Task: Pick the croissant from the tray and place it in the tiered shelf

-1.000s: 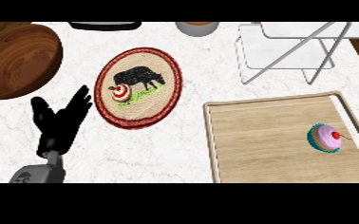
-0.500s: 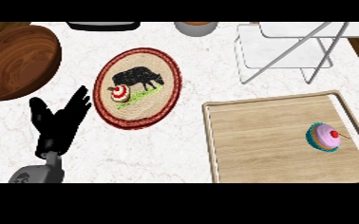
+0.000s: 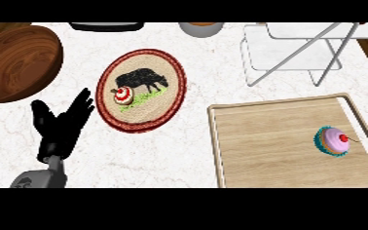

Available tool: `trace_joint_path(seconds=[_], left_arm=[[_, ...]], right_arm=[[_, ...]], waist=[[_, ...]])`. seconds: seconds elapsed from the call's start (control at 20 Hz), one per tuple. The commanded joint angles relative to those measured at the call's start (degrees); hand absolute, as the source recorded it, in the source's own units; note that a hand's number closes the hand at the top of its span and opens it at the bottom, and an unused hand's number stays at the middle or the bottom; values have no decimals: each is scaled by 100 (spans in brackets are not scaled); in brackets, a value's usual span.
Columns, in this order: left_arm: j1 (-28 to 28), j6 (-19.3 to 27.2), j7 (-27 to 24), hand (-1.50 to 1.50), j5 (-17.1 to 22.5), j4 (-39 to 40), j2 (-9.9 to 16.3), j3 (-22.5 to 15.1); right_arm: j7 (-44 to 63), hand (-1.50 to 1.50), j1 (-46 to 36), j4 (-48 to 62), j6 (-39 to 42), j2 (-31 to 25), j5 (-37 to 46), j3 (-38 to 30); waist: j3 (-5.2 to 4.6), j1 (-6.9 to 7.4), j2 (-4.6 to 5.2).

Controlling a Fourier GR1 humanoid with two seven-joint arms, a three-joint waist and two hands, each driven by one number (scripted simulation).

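Observation:
A light wooden tray (image 3: 273,146) lies at the lower right of the counter. On its right side stands a cupcake (image 3: 333,141) with pink frosting, a cherry and a teal wrapper. No croissant shows anywhere. The white wire tiered shelf (image 3: 295,53) stands at the upper right, behind the tray. My left hand (image 3: 61,126) rests open at the lower left, fingers up, well apart from the tray. My right hand is out of view.
A round woven plate (image 3: 142,90) with a black animal picture lies left of the tray, a small red-and-white striped thing (image 3: 123,95) on it. A dark wooden bowl (image 3: 25,61) sits at the far left. A grey cup (image 3: 200,28) and a dark item (image 3: 106,26) line the back edge.

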Motion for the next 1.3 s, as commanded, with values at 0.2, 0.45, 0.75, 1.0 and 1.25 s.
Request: trace_joint_path(seconds=[0.2, 0.45, 0.75, 1.0, 1.25], left_arm=[[93, -68, -192, 0, -5, 606, -163, 30], [60, 6, 350, 0, -28, 108, -44, -20], [215, 83, 20, 0, -166, 170, -211, -88], [21, 2, 151, 0, -49, 282, -221, -24], [130, 6, 98, 0, -130, 232, -163, 7]], right_arm=[[218, -150, -167, -5, -785, -150, -578, -711], [351, -150, -204, 229, -1048, -1051, -290, -694], [539, -150, -146, 499, -1414, -1809, -606, -1259], [142, -150, 446, 864, -323, -2575, -1071, -1650], [-58, -150, 679, 1077, 379, -3131, -1289, -1795]], waist=[[-43, -83, 26], [-35, -12, 41], [-33, -4, 57], [-26, -72, 55], [-28, -58, 43]])
